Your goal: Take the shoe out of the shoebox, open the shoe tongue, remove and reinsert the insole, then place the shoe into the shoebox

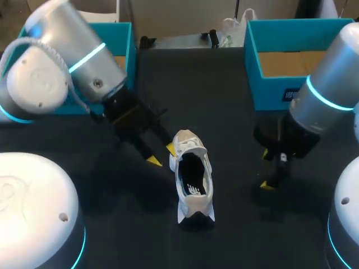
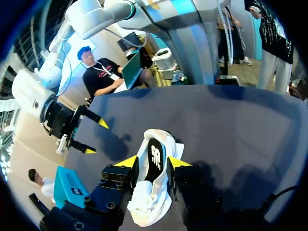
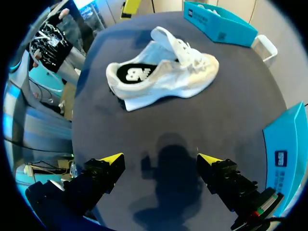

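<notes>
Shoe out of box, upright mid-table. Insole sits inside; can't tell if the pull/reinsert is done. Tongue looks lifted. Left gripper open at the toe, not gripping. Right gripper open over bare table, well apart from the shoe. Left to do: shoe into box, far left.

left arm and right arm are silver-grey tubes with glowing cyan rings and white domed caps. a grey cable loops on the left. left gripper and right gripper are black, bolted, yellow-tipped.
</notes>
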You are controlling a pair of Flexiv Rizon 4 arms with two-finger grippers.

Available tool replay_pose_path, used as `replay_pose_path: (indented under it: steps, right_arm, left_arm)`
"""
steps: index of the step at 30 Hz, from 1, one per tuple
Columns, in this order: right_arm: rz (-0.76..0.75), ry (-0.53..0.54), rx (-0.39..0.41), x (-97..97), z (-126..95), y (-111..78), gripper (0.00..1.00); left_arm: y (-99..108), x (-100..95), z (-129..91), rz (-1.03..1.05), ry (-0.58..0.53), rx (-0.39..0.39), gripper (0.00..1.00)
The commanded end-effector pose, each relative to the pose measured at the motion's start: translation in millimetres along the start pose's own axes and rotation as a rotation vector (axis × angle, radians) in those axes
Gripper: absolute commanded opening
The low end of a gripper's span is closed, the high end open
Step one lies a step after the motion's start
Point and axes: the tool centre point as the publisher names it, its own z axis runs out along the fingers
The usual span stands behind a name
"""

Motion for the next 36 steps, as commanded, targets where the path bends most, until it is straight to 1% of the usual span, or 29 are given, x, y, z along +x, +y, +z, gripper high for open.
replay_pose_path:
  steps: [1,7,10,12,13,14,15,28,29,31,32,34,35,36]
  right_arm:
    - [0.016,0.005,0.013,4.2,-31.4,-46.4,1.00]
    - [0.016,0.005,0.013,4.2,-31.4,-46.4,1.00]
    - [0.016,0.005,0.013,4.2,-31.4,-46.4,1.00]
    - [0.016,0.005,0.013,4.2,-31.4,-46.4,1.00]
    - [0.016,0.005,0.013,4.2,-31.4,-46.4,1.00]
    - [0.016,0.005,0.013,4.2,-31.4,-46.4,1.00]
    - [0.016,0.005,0.013,4.2,-31.4,-46.4,1.00]
    - [0.016,0.005,0.013,4.2,-31.4,-46.4,1.00]
    - [0.016,0.005,0.013,4.2,-31.4,-46.4,1.00]
    - [0.016,0.005,0.013,4.2,-31.4,-46.4,1.00]
    - [0.016,0.005,0.013,4.2,-31.4,-46.4,1.00]
    - [0.016,0.005,0.013,4.2,-31.4,-46.4,1.00]
    - [0.016,0.005,0.013,4.2,-31.4,-46.4,1.00]
    - [0.016,0.005,0.013,4.2,-31.4,-46.4,1.00]
  left_arm:
    - [-2.4,-4.6,-9.2,0.008,0.276,-0.009,0.40]
    - [-6.1,-8.0,-16.6,0.044,0.409,-0.022,0.38]
    - [-6.2,-9.4,-21.1,0.064,0.500,-0.039,0.36]
    - [-6.1,-10.3,-25.0,0.085,0.547,-0.055,0.31]
    - [-5.4,-12.0,-26.8,0.101,0.554,-0.073,0.26]
    - [-4.9,-14.0,-28.7,0.110,0.559,-0.082,0.14]
    - [-4.7,-15.3,-30.7,0.111,0.557,-0.077,0.00]
    - [-4.7,-15.3,-30.7,0.111,0.557,-0.077,0.00]
    - [-6.1,-19.8,-24.3,0.150,0.595,-0.080,0.00]
    - [-5.7,-26.8,-14.3,0.186,0.631,-0.063,0.00]
    - [-4.5,-29.2,-9.2,0.201,0.642,-0.081,0.00]
    - [-3.0,-32.7,-0.5,0.231,0.649,-0.051,0.00]
    - [-1.7,-34.1,3.9,0.232,0.646,-0.073,0.00]
    - [-0.1,-34.1,8.4,0.248,0.650,-0.070,0.00]
